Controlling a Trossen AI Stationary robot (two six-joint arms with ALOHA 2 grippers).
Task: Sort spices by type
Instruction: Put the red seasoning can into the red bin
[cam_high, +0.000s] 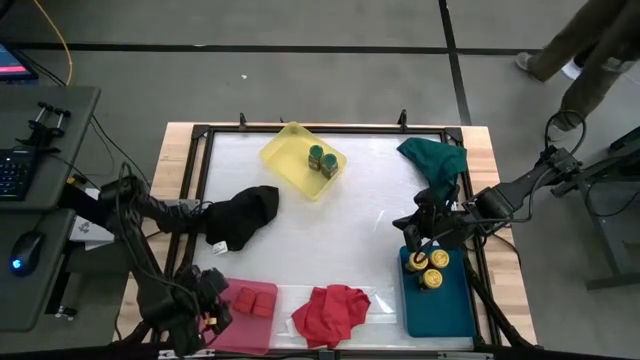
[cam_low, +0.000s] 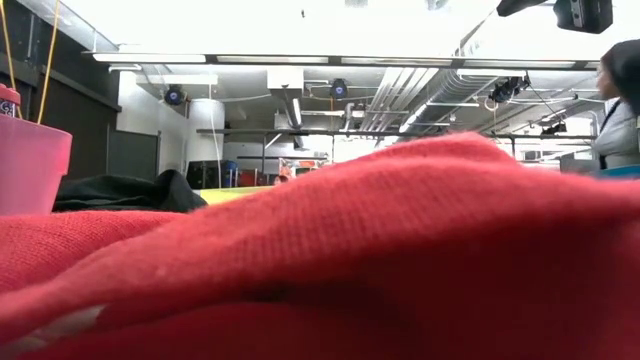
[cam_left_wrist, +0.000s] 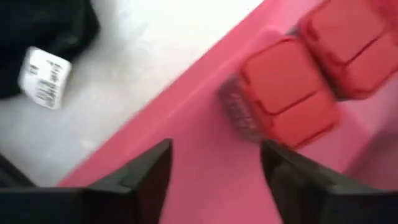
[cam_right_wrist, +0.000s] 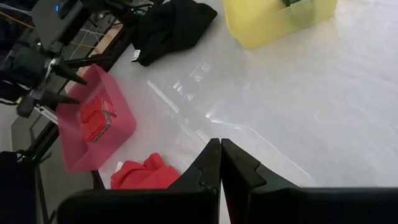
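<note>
Two red square boxes (cam_high: 253, 300) lie side by side in the pink tray (cam_high: 243, 332) at the table's near left; the left wrist view shows them close up (cam_left_wrist: 287, 92). My left gripper (cam_left_wrist: 214, 165) hovers open over the pink tray, just short of the boxes, touching nothing. Two green-lidded jars (cam_high: 322, 160) stand in the yellow tray (cam_high: 290, 150) at the far middle. Three yellow-lidded jars (cam_high: 428, 268) stand in the teal tray (cam_high: 437, 305) at the near right. My right gripper (cam_right_wrist: 221, 155) is shut and empty, above the table near the teal tray's far end.
A black cloth (cam_high: 245, 216) lies left of centre, a red cloth (cam_high: 332, 310) at the near edge fills the low view (cam_low: 400, 250), and a green cloth (cam_high: 435, 160) lies at the far right. The white middle of the table (cam_high: 340, 235) is bare. A person stands beyond the far right corner.
</note>
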